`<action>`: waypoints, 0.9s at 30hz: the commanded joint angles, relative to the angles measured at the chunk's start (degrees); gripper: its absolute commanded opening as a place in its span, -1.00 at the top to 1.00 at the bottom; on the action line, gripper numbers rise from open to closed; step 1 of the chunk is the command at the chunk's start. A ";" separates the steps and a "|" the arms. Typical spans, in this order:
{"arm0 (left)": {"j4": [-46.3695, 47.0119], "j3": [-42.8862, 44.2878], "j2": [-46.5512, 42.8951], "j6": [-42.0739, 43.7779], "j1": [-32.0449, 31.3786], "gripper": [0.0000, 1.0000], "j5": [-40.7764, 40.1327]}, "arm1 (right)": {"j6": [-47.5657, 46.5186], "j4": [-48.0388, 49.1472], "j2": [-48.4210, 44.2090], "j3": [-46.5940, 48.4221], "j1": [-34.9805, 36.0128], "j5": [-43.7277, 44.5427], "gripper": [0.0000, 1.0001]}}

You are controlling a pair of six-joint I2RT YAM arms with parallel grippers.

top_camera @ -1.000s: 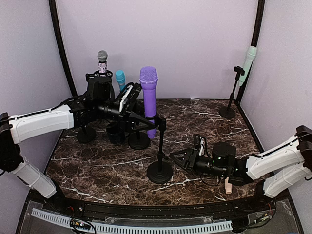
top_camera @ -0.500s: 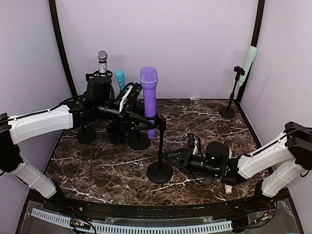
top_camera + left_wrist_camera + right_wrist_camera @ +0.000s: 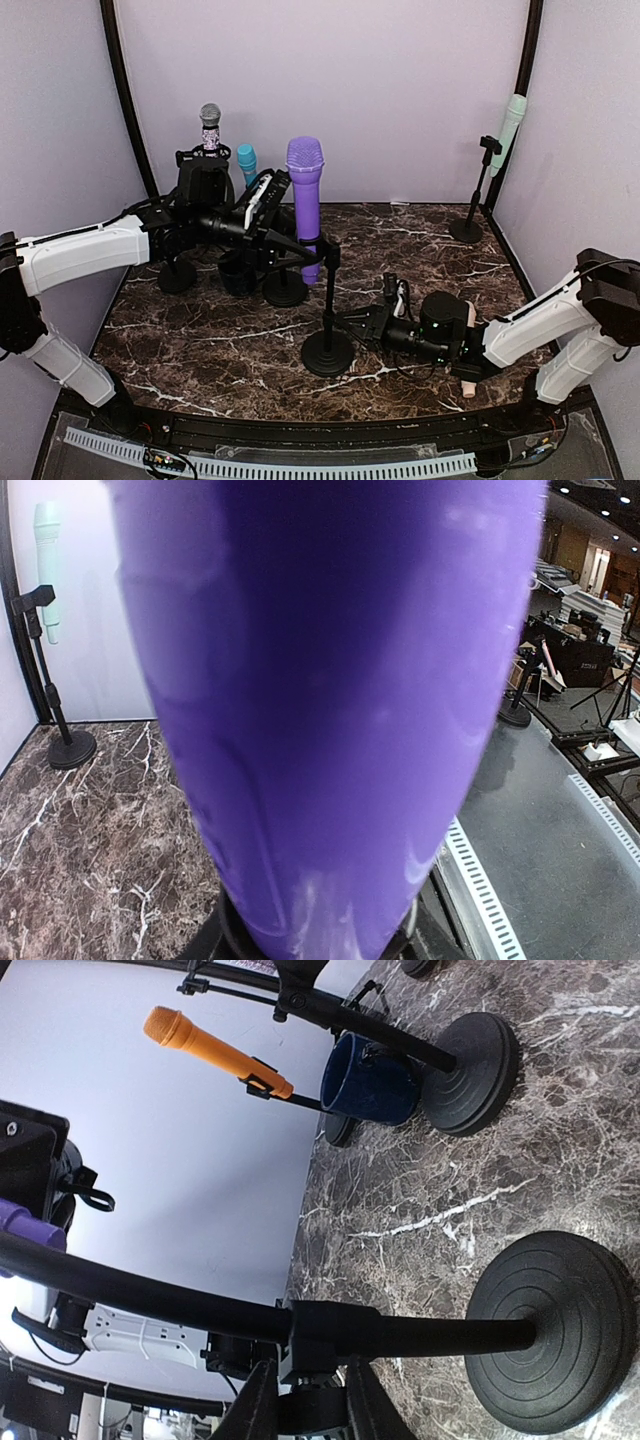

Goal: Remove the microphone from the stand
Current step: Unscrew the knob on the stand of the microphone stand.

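A big purple microphone stands upright in the clip of a black stand with a round base. My left gripper reaches in from the left and is shut on the microphone's lower body. In the left wrist view the purple microphone fills the frame and hides the fingers. My right gripper lies low on the right, its jaws closed on the stand's pole just above the base. In the right wrist view the pole's collar sits at my right gripper.
Behind my left arm stand a grey-headed microphone, a teal one and their round bases. A mint microphone on a thin stand is at the back right. The right wrist view shows an orange microphone and a blue cup.
My right gripper has slid left to the stand's pole and its jaws have narrowed onto it. My left arm and the purple microphone have not moved.
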 commanded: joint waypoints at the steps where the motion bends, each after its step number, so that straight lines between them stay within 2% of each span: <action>1: -8.32 -2.66 0.48 0.33 -0.16 1.00 -2.35 | -1.18 5.34 -0.49 -0.29 0.56 -0.39 0.63; 11: -8.50 -2.58 1.05 0.47 -0.12 1.00 -2.41 | -11.69 0.33 -2.05 0.44 2.05 0.15 0.80; 21: -8.36 -2.58 1.56 0.33 -0.12 1.00 -2.10 | -32.06 -24.66 -9.29 7.71 6.96 11.03 0.80; 27: -8.17 -2.62 1.86 0.19 -0.13 1.00 -1.88 | -44.10 -38.61 -8.73 14.79 10.32 16.64 0.79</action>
